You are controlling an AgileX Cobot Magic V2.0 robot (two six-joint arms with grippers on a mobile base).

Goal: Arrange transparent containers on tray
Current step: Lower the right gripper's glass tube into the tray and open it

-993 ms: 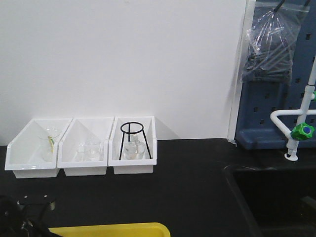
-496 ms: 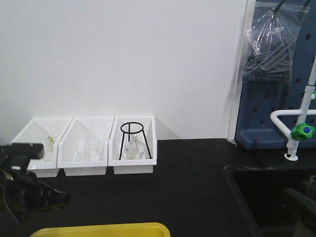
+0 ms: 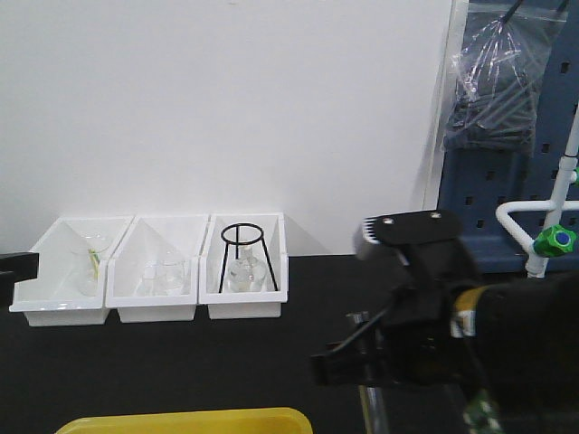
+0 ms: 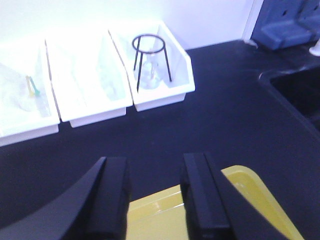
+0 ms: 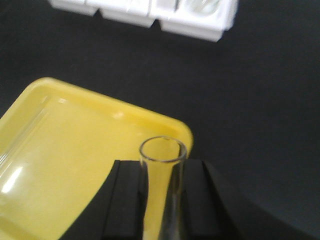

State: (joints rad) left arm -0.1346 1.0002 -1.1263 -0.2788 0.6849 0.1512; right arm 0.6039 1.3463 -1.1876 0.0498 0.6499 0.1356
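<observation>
In the right wrist view my right gripper (image 5: 161,210) is shut on a clear test tube (image 5: 162,170). The tube stands upright with its round rim above the fingers, over the far right corner of the yellow tray (image 5: 75,150). My left gripper (image 4: 156,197) is open with nothing between its fingers, hanging over the tray's (image 4: 250,195) far edge. In the front view the right arm (image 3: 425,307) fills the lower right, beside the tray (image 3: 181,421). Only a dark piece of the left arm (image 3: 11,271) shows at the left edge.
Three white bins stand against the back wall: one holds a beaker (image 3: 90,262), one holds more beakers (image 3: 163,276), one holds a flask under a black tripod ring (image 3: 244,262). A tap with a green knob (image 3: 554,240) and a blue pegboard (image 3: 502,190) are at the right.
The right arm has swung into the front view from the lower right. The left arm has drawn back towards the left edge of that view.
</observation>
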